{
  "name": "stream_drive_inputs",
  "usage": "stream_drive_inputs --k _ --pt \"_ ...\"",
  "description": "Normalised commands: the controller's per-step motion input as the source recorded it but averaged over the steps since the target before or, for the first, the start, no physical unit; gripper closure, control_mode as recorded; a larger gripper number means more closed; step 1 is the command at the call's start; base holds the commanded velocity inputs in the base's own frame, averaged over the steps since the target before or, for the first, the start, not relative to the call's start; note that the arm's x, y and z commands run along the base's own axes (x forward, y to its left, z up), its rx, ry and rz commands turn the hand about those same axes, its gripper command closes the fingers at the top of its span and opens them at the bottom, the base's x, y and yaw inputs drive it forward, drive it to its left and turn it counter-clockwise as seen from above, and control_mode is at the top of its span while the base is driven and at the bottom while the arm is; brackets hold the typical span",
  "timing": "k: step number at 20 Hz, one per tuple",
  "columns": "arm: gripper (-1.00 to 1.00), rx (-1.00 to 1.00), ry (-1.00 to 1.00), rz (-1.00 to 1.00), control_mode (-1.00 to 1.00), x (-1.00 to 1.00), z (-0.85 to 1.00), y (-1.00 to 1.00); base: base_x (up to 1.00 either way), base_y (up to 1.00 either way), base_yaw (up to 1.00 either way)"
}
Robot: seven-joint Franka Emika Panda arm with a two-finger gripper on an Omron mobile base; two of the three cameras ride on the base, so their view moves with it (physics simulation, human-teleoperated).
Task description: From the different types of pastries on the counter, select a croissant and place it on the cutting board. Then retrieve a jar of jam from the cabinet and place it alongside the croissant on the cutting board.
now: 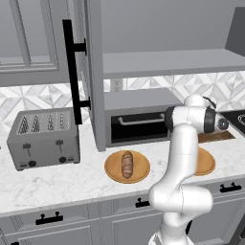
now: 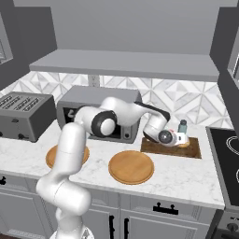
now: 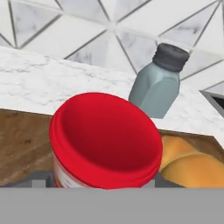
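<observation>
The tabletop [image 2: 186, 179] is white marble with grey veins, and on it, in the right base view, the dark cutting board [image 2: 193, 151] lies near the stove side, just in front of the tiled wall. The grey cabinet [image 1: 93, 72] stands open above, with its long black handle. A grey toaster [image 1: 43, 139] and a small oven [image 1: 139, 122] stand further to the left. Two round wooden plates [image 2: 131, 166] are on the tabletop; in the left base view one of them carries the dark brown loaf [image 1: 127, 164].

The white arm reaches over to the board. The fingers [image 2: 179, 139] are clenched around the jar of jam [image 3: 105, 140], which the hand view shows low over the board or already on it; I cannot tell if it touches the wood. The croissant [image 3: 192, 164] lies on the board, just beside the jar. A small grey-blue bottle [image 3: 159, 85] stands behind the board on the tabletop.

I judge the jar to be stiff, light and a little slippery on its smooth sides, and possibly fragile if it is glass. The best place to hold it is the body under the red lid. The croissant looks soft and easy to crush. There is a pale label on the jar, but no writing can be read.
</observation>
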Motion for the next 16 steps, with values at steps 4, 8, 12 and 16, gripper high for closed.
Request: stream_drive_inputs --k 4,8,12,16 --pt "1.0 0.0 0.1 -0.01 -1.0 0.01 -0.57 0.0 0.0 0.0 0.0" --pt "1.0 0.0 0.08 -0.01 -1.0 0.0 -0.54 0.0 0.0 0.0 0.0" --pt "-1.0 0.0 0.05 -0.01 -1.0 0.0 -0.54 0.0 0.0 0.0 0.0" --pt "-1.0 0.0 0.02 0.0 -1.0 0.0 -0.48 0.0 0.0 0.0 0.0"
